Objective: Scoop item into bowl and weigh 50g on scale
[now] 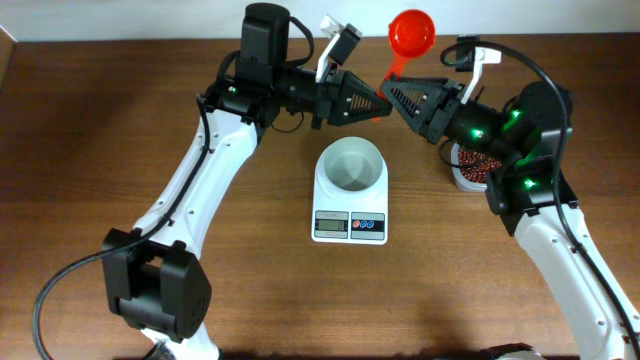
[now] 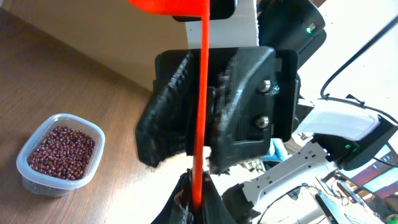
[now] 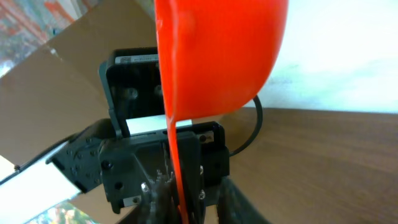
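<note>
Arms look to be swapping the red scoop (image 1: 411, 33) beyond the bowl (image 1: 351, 165). Left jaws pinch its handle; right jaws, cannot tell. Next, scoop beans (image 2: 62, 152)

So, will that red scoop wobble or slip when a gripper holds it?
Probably light: the red scoop looks like thin plastic. Its handle looks narrow and smooth, so it may twist or slip in the left gripper. The cup end sits high, likely making it top-heavy.

Centre: bowl (image 1: 350, 163) on scale (image 1: 349, 218). At bowl's 3 o'clock, well apart, container (image 1: 460, 181) holding beans (image 1: 478, 162). At bowl's 12 o'clock, left gripper (image 1: 376, 106) meets right gripper (image 1: 393, 98), with scoop (image 1: 411, 33) between them, cup toward 1 o'clock.
</note>
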You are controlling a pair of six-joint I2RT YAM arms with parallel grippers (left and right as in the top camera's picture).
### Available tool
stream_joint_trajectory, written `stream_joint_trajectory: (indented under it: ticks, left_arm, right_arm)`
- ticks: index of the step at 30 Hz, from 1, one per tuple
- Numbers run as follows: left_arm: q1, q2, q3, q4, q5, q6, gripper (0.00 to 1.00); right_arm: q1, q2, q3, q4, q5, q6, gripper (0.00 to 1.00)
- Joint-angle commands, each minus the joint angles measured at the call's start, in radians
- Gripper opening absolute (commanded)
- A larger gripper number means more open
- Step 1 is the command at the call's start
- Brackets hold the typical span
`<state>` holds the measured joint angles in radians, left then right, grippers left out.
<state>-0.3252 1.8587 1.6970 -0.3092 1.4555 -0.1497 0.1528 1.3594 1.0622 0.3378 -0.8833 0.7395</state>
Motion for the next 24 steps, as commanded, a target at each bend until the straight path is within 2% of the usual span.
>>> stream_joint_trajectory:
  ticks: [1,4,5,7,8,9,13,16,24]
  left_arm:
    - [0.0,-0.015,0.005,0.002,0.034,0.008,0.0]
    - [0.0,-0.015,0.006,0.003,0.033,0.009,0.0]
    - [0.0,-0.015,0.006,0.006,0.022,0.009,0.17]
    - [0.002,-0.015,0.005,0.006,-0.008,0.009,0.8]
    - [0.006,-0.015,0.005,0.006,-0.025,0.009,0.92]
    - [0.01,-0.015,0.006,0.006,-0.037,0.009,1.0]
    - [0.087,-0.015,0.006,0.014,-0.065,-0.002,0.99]
    - [0.143,-0.015,0.006,0.04,-0.065,-0.102,0.99]
    - [0.093,-0.015,0.006,0.063,-0.065,-0.177,0.98]
  right_arm:
    - [-0.003,-0.005,0.006,0.005,-0.022,0.001,0.12]
    - [-0.003,-0.005,0.006,0.004,-0.022,0.0,0.04]
    - [-0.003,-0.005,0.006,0.004,-0.022,-0.004,0.04]
    - [-0.004,-0.005,0.006,0.003,-0.022,-0.009,0.04]
    - [-0.005,-0.005,0.006,0.002,-0.023,-0.011,0.04]
    - [-0.007,-0.005,0.006,-0.005,-0.023,-0.014,0.04]
    - [-0.038,-0.005,0.006,-0.103,-0.116,-0.03,0.04]
    - [-0.034,-0.005,0.006,-0.165,-0.246,-0.048,0.04]
    - [0.079,0.036,0.006,-0.211,-0.242,-0.087,0.04]
